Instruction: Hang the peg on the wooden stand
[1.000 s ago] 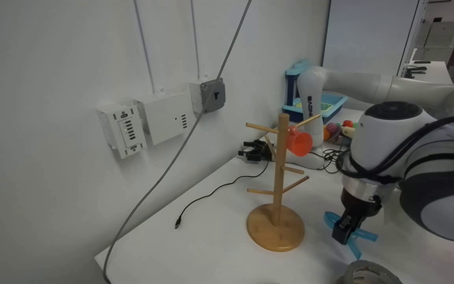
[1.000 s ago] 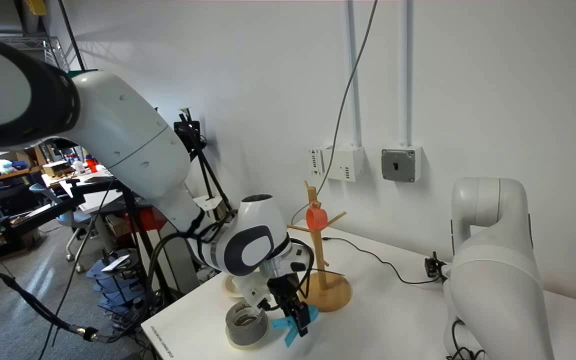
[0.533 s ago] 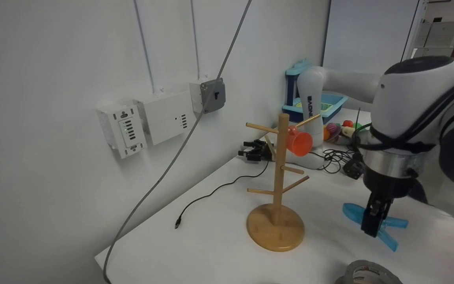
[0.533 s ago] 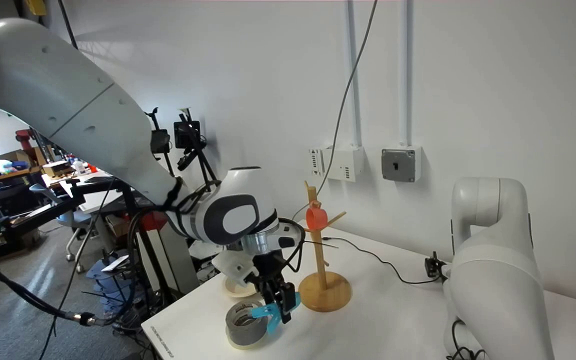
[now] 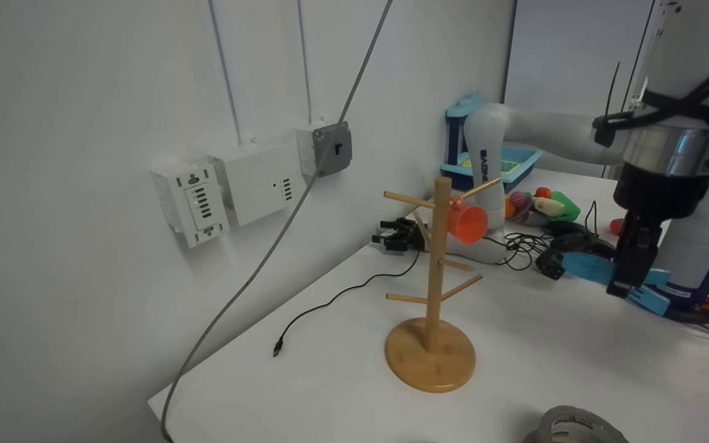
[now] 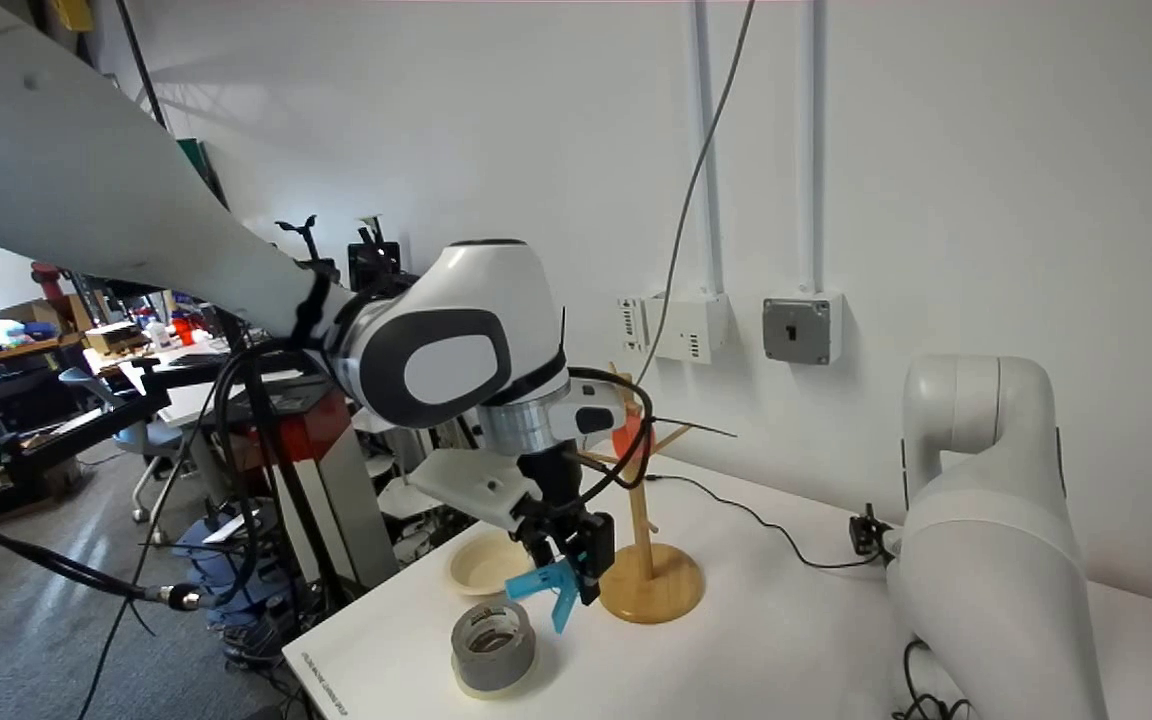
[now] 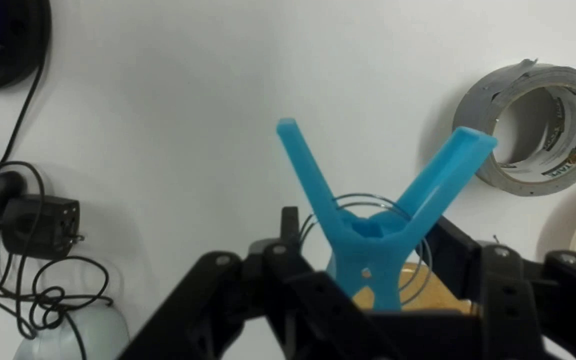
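Observation:
The light-blue peg is held in the air above the table; it also shows in an exterior view and in the wrist view. My gripper is shut on the peg around its middle, with the two handles spread out ahead of the fingers in the wrist view. The wooden stand stands upright on the table, apart from the gripper. In an exterior view the arm partly hides its upper pole, while the base shows. In the wrist view part of its base shows behind the peg.
An orange-red cup hangs on an upper arm of the stand. A grey tape roll and a cream bowl are on the table. Black cables with a plug, toys and a second white arm stand around.
My gripper has lifted the peg higher above the table and moved it away from the stand, up and right in an exterior view. The stand and cup have not moved.

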